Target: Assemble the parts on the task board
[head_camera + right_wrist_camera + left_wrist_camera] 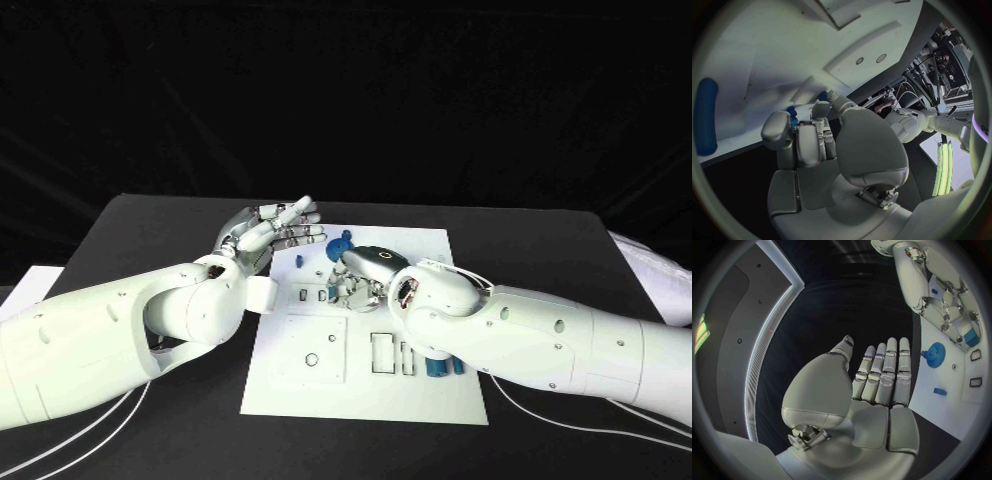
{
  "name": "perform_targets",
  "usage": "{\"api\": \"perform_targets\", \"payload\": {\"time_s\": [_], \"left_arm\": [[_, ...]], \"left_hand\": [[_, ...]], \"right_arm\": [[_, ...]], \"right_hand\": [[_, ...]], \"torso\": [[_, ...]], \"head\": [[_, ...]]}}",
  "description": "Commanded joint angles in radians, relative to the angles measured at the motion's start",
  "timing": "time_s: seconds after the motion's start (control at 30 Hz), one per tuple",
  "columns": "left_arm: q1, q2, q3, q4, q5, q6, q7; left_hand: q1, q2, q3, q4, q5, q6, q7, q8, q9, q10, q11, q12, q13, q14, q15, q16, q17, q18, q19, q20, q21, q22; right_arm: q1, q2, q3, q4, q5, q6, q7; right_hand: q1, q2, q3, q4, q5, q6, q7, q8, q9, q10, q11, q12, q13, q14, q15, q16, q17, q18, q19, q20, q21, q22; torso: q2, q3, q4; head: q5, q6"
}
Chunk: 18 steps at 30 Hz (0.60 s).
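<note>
White task board point(433, 400) on black desk point(144, 225); right robot hand point(364, 280) curled down over its middle, apparently seating a small blue part, grasp not discernible. Left robot hand point(274, 232) released, fingers straight, beside the far-left corner near a blue gear point(338, 246). Likely next: pressing the part home, then fetching another.

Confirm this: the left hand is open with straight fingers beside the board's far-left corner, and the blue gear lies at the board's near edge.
One thing is wrong: the blue gear lies near the task board's far edge, as the head view shows. The rest stands: the left hand is open, fingers straight, beside the far-left corner.
</note>
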Motion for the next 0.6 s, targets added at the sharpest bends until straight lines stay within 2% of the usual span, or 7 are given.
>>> {"api": "perform_targets", "payload": {"time_s": [0.03,0.3,0.6], "left_arm": [[0.000,0.001,0.001,0.003,0.001,0.010,0.004],[0.000,0.003,0.001,0.003,0.003,0.011,0.004],[0.000,0.003,0.001,0.003,0.004,0.013,0.003]], "left_hand": [[-0.003,0.002,-0.002,-0.003,0.004,0.006,0.003,-0.005,-0.001,0.007,-0.001,-0.004,0.000,0.004,0.002,-0.006,0.001,0.012,0.005,0.000,-0.004,-0.001],[-0.004,0.001,-0.003,-0.004,0.004,0.006,0.004,-0.006,-0.001,0.008,-0.001,-0.005,0.000,0.004,0.003,-0.007,0.001,0.012,0.005,0.000,-0.005,-0.001],[-0.004,0.001,-0.003,-0.004,0.004,0.006,0.004,-0.006,-0.001,0.008,-0.001,-0.005,0.000,0.004,0.003,-0.007,0.001,0.012,0.005,0.000,-0.005,-0.001]], "right_arm": [[-0.004,0.001,-0.002,-0.004,-0.024,0.032,-0.021],[-0.004,0.004,-0.002,-0.006,-0.041,0.025,-0.041],[-0.005,0.005,-0.002,-0.008,-0.046,0.024,-0.042]], "right_hand": [[-0.003,-0.005,-0.001,-0.001,0.003,0.023,-0.005,0.002,0.000,-0.007,-0.004,-0.008,-0.004,0.043,-0.007,-0.006,-0.002,-0.006,-0.002,-0.002,-0.004,-0.005],[-0.008,-0.041,-0.012,-0.015,0.005,0.011,0.001,-0.006,-0.004,-0.031,0.000,-0.048,-0.033,0.041,-0.004,-0.012,-0.009,-0.005,-0.007,-0.001,-0.010,-0.013],[-0.022,-0.065,-0.027,-0.017,0.011,-0.004,0.009,-0.015,-0.007,-0.068,0.008,-0.123,-0.092,0.038,0.002,-0.024,-0.024,-0.002,-0.015,0.004,-0.018,-0.028]], "torso": [[0.000,0.0003,-0.0008],[0.000,0.0014,0.0004],[0.000,0.0010,-0.0012]], "head": [[0.000,0.000],[0.001,-0.001],[0.003,-0.003]]}}
